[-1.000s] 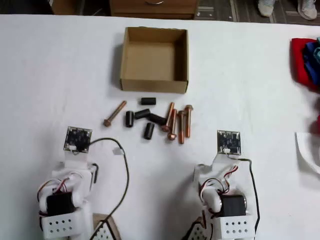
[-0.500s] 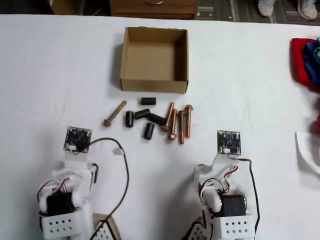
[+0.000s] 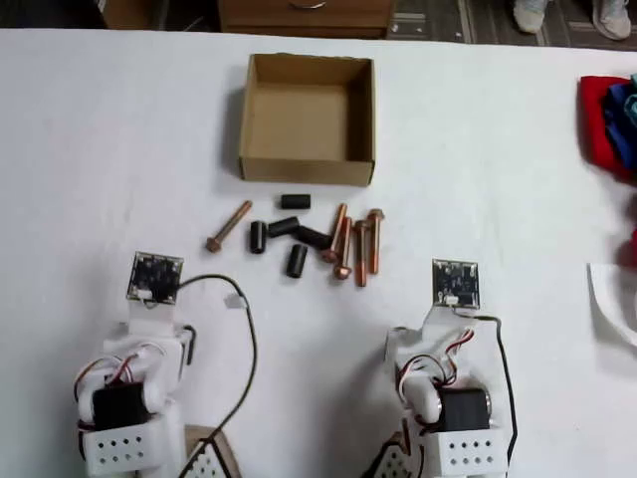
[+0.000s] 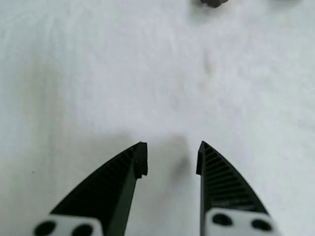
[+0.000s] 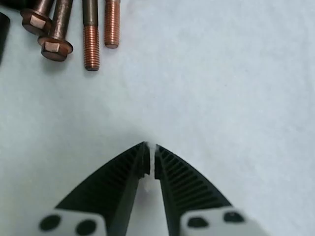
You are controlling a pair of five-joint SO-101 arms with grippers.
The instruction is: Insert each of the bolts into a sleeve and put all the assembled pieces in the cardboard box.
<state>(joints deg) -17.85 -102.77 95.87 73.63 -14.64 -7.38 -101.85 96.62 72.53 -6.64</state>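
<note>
A cardboard box [image 3: 309, 119] stands open and empty at the back middle of the white table. In front of it lie several copper bolts [image 3: 360, 249] side by side, one more bolt [image 3: 229, 226] off to the left, and several black sleeves [image 3: 297, 261] between them. Both arms sit at the near edge, the left arm [image 3: 134, 398] and the right arm [image 3: 443, 398], well short of the parts. My left gripper [image 4: 171, 158] is open over bare cloth, holding nothing. My right gripper [image 5: 151, 160] is shut and empty, with several bolts [image 5: 59, 29] a little way ahead of it.
A red and blue cloth bundle [image 3: 609, 115] lies at the right edge, with a white object [image 3: 612, 299] below it. A black cable [image 3: 246, 339] loops beside the left arm. Bare table lies between the arms and the parts.
</note>
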